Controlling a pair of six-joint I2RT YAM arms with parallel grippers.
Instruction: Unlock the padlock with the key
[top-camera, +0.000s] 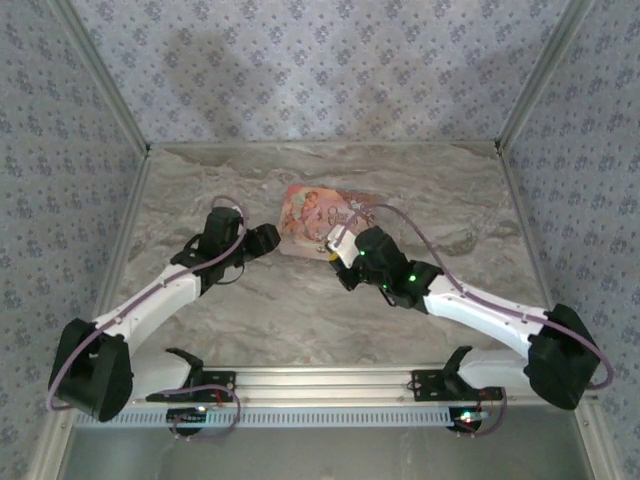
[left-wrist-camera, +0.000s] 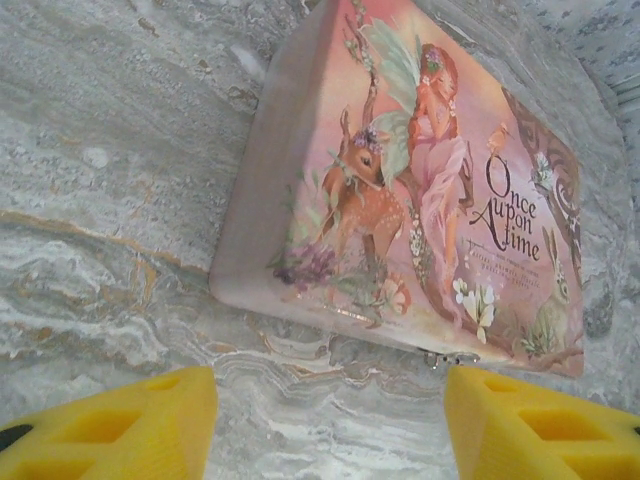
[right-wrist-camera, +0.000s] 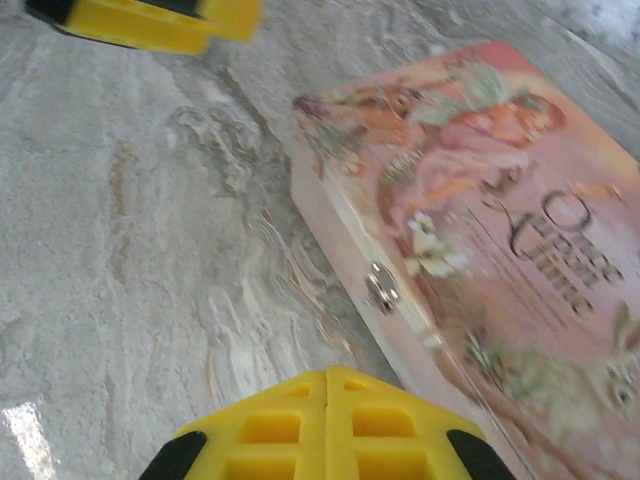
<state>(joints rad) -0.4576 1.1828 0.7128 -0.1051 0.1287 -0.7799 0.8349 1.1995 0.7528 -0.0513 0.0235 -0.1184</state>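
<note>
The tiny silver metal padlock is hanging at the front edge of the pink picture-printed box, which is lying on the grey marbled desk. The left pincer is gaping wide nearby. The right pincer is pressing its fingers together near the padlock.

Tabletop finished in grey-beige marble pattern. Enclosed on three sides by walls papered in pale floral print. Corners framed by aluminium posts. Aluminium rail fitted along near edge.
</note>
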